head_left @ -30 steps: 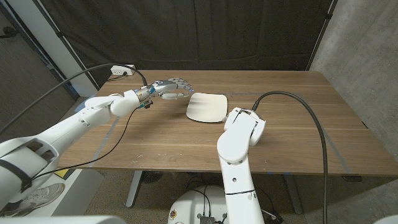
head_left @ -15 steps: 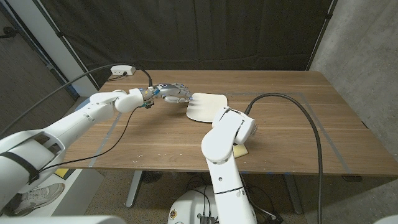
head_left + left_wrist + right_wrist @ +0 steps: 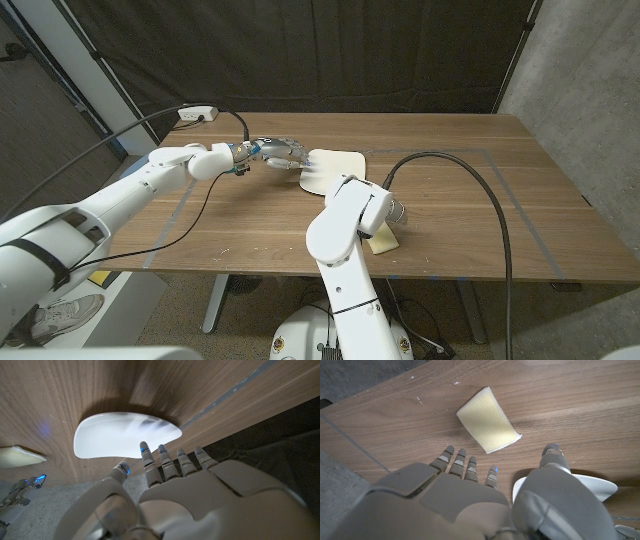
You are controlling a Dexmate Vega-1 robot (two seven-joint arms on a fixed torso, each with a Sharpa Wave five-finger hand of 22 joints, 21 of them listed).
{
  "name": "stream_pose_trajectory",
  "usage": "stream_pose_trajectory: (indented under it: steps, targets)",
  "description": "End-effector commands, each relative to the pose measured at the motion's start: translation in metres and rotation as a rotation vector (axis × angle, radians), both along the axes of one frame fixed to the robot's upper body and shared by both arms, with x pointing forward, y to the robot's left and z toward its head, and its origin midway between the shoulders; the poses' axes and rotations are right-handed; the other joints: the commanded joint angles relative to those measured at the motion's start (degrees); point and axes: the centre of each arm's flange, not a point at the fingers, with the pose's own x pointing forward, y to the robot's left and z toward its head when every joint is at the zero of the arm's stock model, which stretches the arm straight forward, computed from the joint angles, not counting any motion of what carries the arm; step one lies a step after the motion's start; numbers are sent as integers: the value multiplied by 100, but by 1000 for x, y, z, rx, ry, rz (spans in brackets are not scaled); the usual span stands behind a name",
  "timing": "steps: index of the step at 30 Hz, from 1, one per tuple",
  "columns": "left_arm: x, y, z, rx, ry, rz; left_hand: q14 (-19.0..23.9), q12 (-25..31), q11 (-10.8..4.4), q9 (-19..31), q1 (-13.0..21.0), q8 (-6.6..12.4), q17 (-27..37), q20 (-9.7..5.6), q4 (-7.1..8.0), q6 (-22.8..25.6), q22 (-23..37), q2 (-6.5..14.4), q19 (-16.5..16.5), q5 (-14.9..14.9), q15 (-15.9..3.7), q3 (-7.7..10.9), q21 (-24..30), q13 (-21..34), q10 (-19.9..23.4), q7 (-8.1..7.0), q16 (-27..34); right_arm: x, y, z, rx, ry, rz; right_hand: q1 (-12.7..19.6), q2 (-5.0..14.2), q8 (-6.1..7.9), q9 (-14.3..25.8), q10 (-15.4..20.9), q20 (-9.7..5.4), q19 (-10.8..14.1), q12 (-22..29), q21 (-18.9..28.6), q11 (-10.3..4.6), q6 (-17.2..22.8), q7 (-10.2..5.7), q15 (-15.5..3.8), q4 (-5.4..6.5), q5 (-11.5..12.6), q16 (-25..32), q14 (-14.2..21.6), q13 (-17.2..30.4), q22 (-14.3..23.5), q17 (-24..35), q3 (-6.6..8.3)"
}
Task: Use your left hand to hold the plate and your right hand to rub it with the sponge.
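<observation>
The left hand (image 3: 281,152), fingers spread and holding nothing, should pin the white plate (image 3: 332,169); the right hand (image 3: 470,490), fingers wide, must close squarely on the yellow sponge (image 3: 488,420) near the tabletop's front edge.

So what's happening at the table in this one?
A two-armed robot is setting up to scrub a plate. Its left hand has reached the white plate at its left edge, fingers spread by the rim; a firm grip isn't clear. The right hand hovers open above the yellow sponge, which lies untouched on the wooden table near the front edge. No rubbing has started yet.
</observation>
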Motion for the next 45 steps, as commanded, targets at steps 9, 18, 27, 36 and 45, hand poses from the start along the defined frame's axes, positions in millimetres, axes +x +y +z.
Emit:
stream_pose_trajectory:
  steps: [9,18,27,36,45]
  targets:
    - [6,-9,3,2,17,-25,-40,-11,44,9,-118,-31,28,-2,106,-32,24,-34,-84,27,-162,-35,-4,19,-21,34,22,10,19,-26,-101,6,-148,442,-52,113,48,447,-289,375,223,233,-520,255,-11,-507,-69,190,352,788,62,83,117,-55]
    - [12,-11,5,1,25,-32,-45,-11,47,11,-199,-47,31,2,141,-38,30,-31,-90,27,-152,-62,-2,19,-26,47,27,13,20,-37,-121,-34,-210,916,97,183,75,1065,-537,846,398,492,-827,514,-16,-935,-105,337,786,1459,132,199,289,-39]
    - [17,-9,5,4,36,-31,-41,20,68,13,-293,-22,33,7,167,60,35,-28,-104,30,-155,-92,-3,20,52,95,35,20,21,-45,-136,-77,-210,1520,200,325,100,1875,-717,1300,608,818,-1208,1104,-22,-1365,-112,377,1380,2073,188,365,549,-177]
    - [19,-5,5,0,48,-25,23,81,94,14,-413,37,28,4,169,289,40,-25,-101,43,-146,-121,4,21,241,186,63,29,20,-54,-141,-93,-200,1820,271,495,111,2396,-828,1503,726,1047,-1316,1804,-21,-1539,-77,382,1690,2375,228,498,672,-297]
    - [18,-4,6,-2,49,-27,5,37,107,15,-506,-75,25,24,170,65,42,-25,-135,54,-143,-144,-6,21,160,171,52,33,20,-60,-150,-126,-189,2963,387,956,280,3428,-923,1565,1365,1426,-1305,3369,-26,-1610,-82,365,2906,2872,722,670,1657,-686]
